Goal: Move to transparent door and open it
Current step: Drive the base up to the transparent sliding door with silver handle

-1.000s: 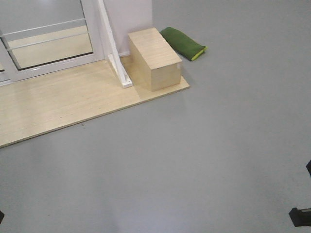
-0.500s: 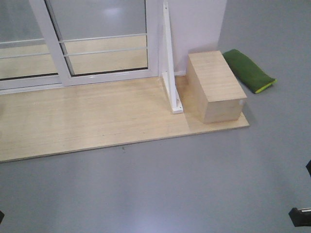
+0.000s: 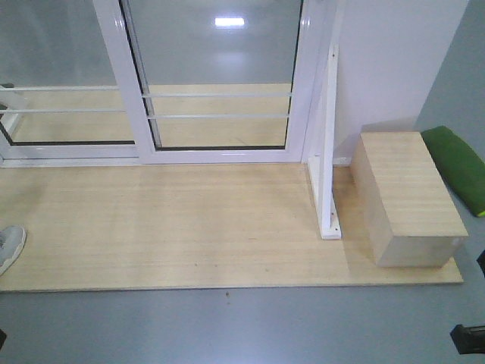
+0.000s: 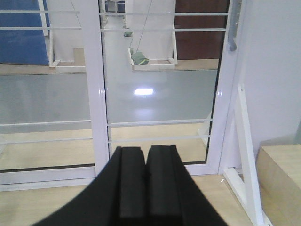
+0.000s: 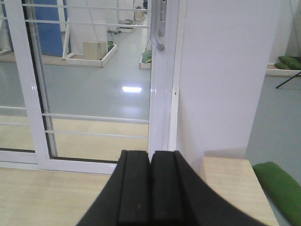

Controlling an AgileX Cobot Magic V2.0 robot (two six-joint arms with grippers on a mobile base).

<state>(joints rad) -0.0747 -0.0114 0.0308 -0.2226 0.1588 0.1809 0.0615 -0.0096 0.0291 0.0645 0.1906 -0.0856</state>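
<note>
At the far left edge of your front view, a pale shoe (image 3: 9,246) rests on the wooden platform (image 3: 167,235). Behind it stands the glass panel without a handle (image 3: 61,68). Just right of that is the transparent door (image 3: 220,61) — straight ahead of you, upright along the platform's back edge, with thin white bars crossing the lower glass. Its curved grey handle (image 5: 160,29) sits on the right stile, next to the white wall. Further right are the white post (image 3: 329,152) with its foot bracket on the platform, the wooden box (image 3: 409,199) just beside it, and a green cushion (image 3: 458,171) on the grey floor. Your left gripper (image 4: 146,181) has its fingers pressed together on nothing, pointing at the door's lower glass. The right gripper (image 5: 150,186) is also closed and empty — it points at the right stile, below the handle.
</note>
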